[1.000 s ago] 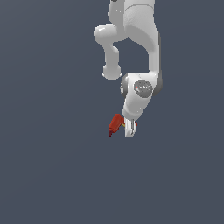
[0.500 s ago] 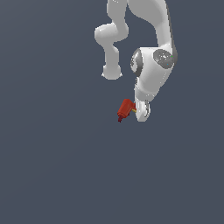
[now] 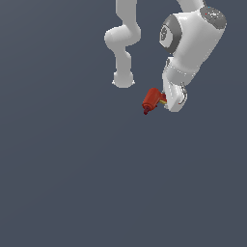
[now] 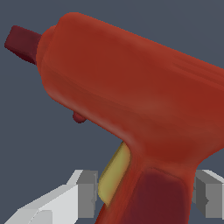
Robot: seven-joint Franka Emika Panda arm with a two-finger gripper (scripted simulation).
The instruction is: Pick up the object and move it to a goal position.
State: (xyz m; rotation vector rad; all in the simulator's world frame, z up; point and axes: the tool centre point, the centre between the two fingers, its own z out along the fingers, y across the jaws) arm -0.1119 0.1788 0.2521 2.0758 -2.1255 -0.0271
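Observation:
The object is a small red drill-shaped item with a dark tip and a bit of yellow by its handle. In the exterior view it sticks out from the white gripper toward the exterior view's left, dark tip angled down, held in the air above the grey floor. In the wrist view the object fills most of the picture. Its dark red handle passes between the two grey fingertips, which press on it from both sides. The gripper is shut on the object.
The white arm bends over the object from above. Its white base column stands behind, toward the exterior view's left. A flat grey floor spreads all around below.
The gripper has carried the object upward and toward the exterior view's right over the last second. The grasp on the handle has stayed the same.

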